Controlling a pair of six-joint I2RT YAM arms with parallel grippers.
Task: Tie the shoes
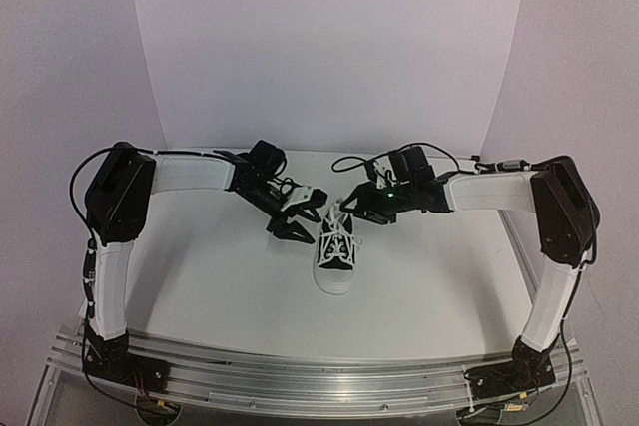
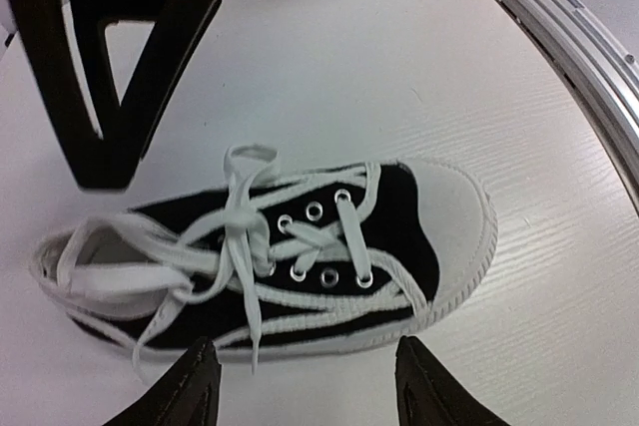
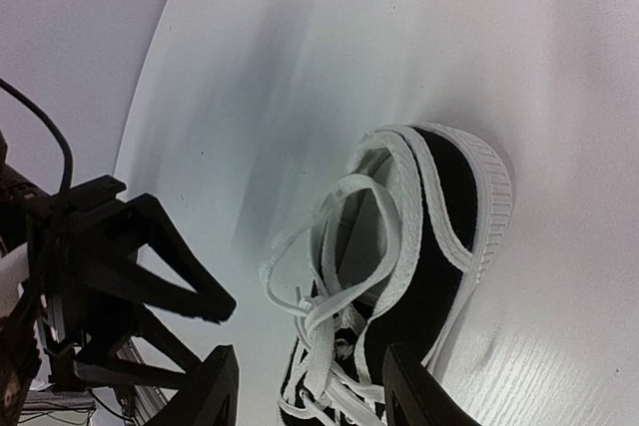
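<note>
The sneaker [image 1: 337, 258] sits in the middle of the surface [image 1: 220, 276], white toe cap nearest the arm bases, its laces [image 2: 245, 246] lying in loose loops (some spilling over the sides). Just left of it, the left gripper [image 1: 296, 231] hovers, fingers spread wide and empty. At the heel end, the right gripper [image 1: 351, 213] has its fingers parted too, gripping nothing.

**White links, black joints on a matching pair**

The left arm [image 1: 110, 276] and the right arm [image 1: 554, 296] share one build: smooth white links set between bulky black joint housings. Thin black cables [image 3: 66, 157] loop loose beside the links. A small green light [image 1: 391, 187] glows on the right wrist. The left gripper [image 1: 292, 227] and the right gripper [image 1: 351, 211] are matt black; their fingers [image 2: 160, 57] are flat triangular frames with cut-out middles, narrowing to blunt tips
</note>
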